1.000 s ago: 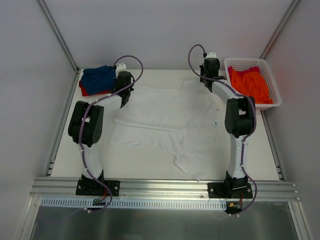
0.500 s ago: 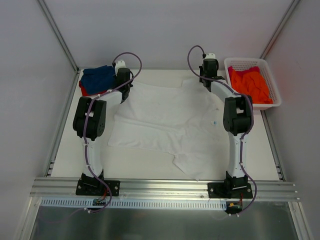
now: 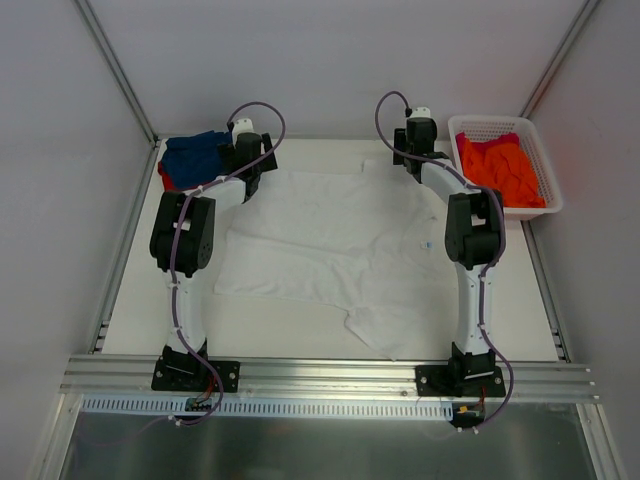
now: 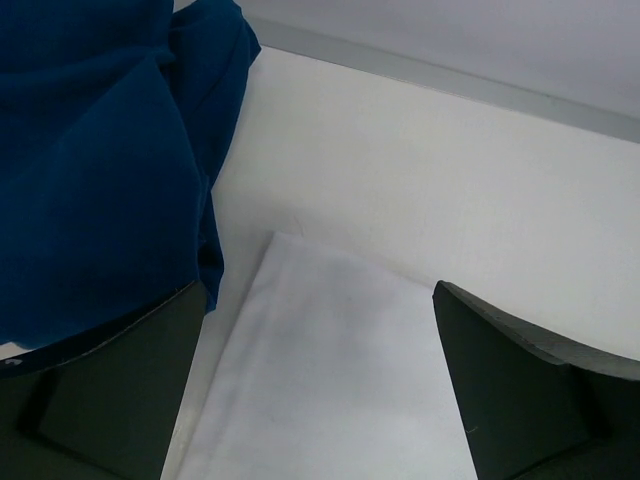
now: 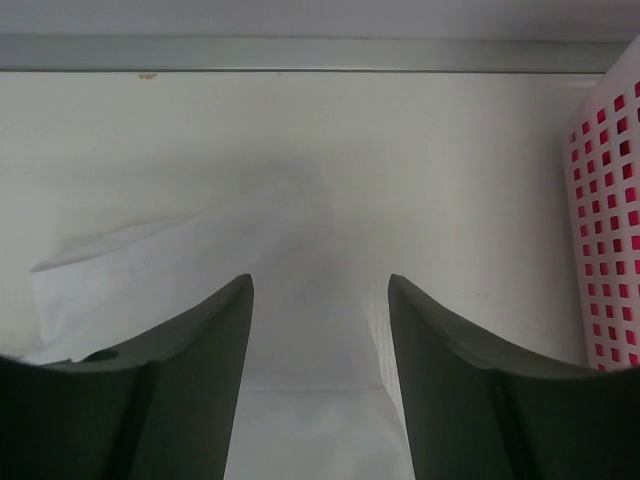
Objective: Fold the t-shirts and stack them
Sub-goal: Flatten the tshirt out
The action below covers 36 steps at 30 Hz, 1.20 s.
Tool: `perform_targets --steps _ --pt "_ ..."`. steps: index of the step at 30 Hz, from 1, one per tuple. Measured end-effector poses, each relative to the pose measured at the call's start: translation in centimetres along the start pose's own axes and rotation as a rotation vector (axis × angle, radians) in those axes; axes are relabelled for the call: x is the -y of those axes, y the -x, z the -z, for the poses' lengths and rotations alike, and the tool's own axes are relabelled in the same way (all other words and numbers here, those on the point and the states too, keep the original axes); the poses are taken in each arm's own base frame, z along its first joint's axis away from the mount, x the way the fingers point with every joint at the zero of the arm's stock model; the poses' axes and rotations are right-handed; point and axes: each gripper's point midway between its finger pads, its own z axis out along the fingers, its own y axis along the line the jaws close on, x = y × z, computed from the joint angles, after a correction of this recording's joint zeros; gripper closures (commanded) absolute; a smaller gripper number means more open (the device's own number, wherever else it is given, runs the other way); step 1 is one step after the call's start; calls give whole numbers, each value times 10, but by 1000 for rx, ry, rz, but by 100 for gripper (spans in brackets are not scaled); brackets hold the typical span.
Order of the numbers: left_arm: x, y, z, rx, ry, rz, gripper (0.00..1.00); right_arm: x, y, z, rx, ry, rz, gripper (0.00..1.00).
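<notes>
A large white t-shirt (image 3: pixel 340 245) lies spread over the middle of the table, its near hem rumpled. My left gripper (image 3: pixel 260 152) hovers over its far left corner (image 4: pixel 320 380), jaws wide open and empty (image 4: pixel 320 290). My right gripper (image 3: pixel 402 155) is open above the shirt's far right part (image 5: pixel 140 270), with white cloth (image 5: pixel 320 340) showing between its fingers (image 5: pixel 220 340). A blue t-shirt (image 3: pixel 197 155) (image 4: pixel 90 150) lies folded on a red one (image 3: pixel 164 180) at the far left corner. An orange t-shirt (image 3: pixel 500 168) fills the basket.
A white lattice basket (image 3: pixel 540 160) (image 5: pixel 610 200) stands at the far right, close to my right gripper. Metal frame rails (image 3: pixel 110 280) run along the table's sides and back. The blue and red pile sits just left of my left gripper.
Both grippers have opened and let go of the white t-shirt's far edge, which now lies flat. Both arms reached slightly farther back.
</notes>
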Motion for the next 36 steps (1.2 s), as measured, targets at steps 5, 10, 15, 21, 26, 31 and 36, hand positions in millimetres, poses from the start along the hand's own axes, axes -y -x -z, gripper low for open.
perform_targets --steps 5,10,15,21,26,31,36 --pt "-2 -3 2 -6 3 -3 1 1 -1 1 -2 -3 -1 37" --pt "-14 -15 22 -48 15 -18 1 2 -6 13 -24 0 2 36" --pt "-23 -7 60 -54 17 -6 1 -4 -1 45 -45 15 2 36" --pt "-20 -2 112 -67 -11 42 1 -31 15 102 -27 75 -1 36" --pt "-4 -33 156 -134 -62 37 1 -50 5 144 -45 121 8 36" --pt "-1 -74 193 -223 -91 26 1 -61 -12 170 -84 145 17 36" --pt "-23 -99 215 -277 -55 69 1 -55 -20 193 -107 136 18 36"
